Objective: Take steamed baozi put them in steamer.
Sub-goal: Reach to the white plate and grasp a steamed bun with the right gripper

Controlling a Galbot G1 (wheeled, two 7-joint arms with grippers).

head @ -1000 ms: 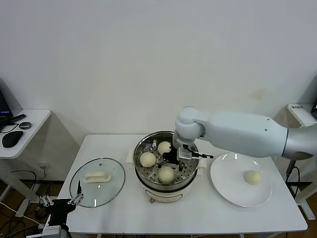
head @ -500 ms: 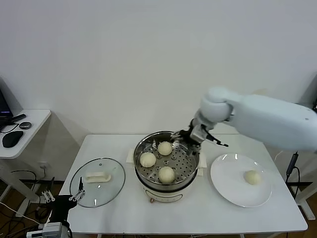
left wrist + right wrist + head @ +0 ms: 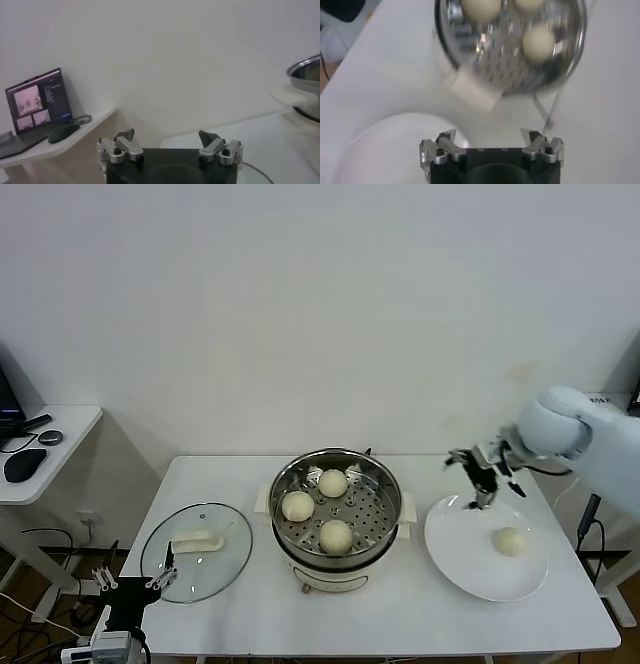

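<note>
The steel steamer (image 3: 288, 484) stands mid-table on its cream base and holds three baozi (image 3: 333, 482) (image 3: 298, 505) (image 3: 336, 535) on the perforated tray. A fourth baozi (image 3: 510, 541) lies on the white plate (image 3: 460, 554) to the right. My right gripper (image 3: 480, 479) hangs open and empty over the plate's edge nearest the steamer, left of the lone bun. The right wrist view shows its spread jaws (image 3: 491, 137), the plate (image 3: 380, 145) and the steamer's tray (image 3: 500, 60) with a bun (image 3: 538, 42). My left gripper (image 3: 132, 579) is parked open above table height by the table's front left corner.
A flat glass lid (image 3: 196, 549) with a white handle lies on the table left of the steamer. A side desk (image 3: 60, 434) with a mouse and a laptop (image 3: 35, 100) stands at the far left. The wall runs close behind the table.
My right arm has risen out of the steamer and swung right to the plate's edge, its jaws open. The three buns stay in the steamer. The left arm has hardly moved.
</note>
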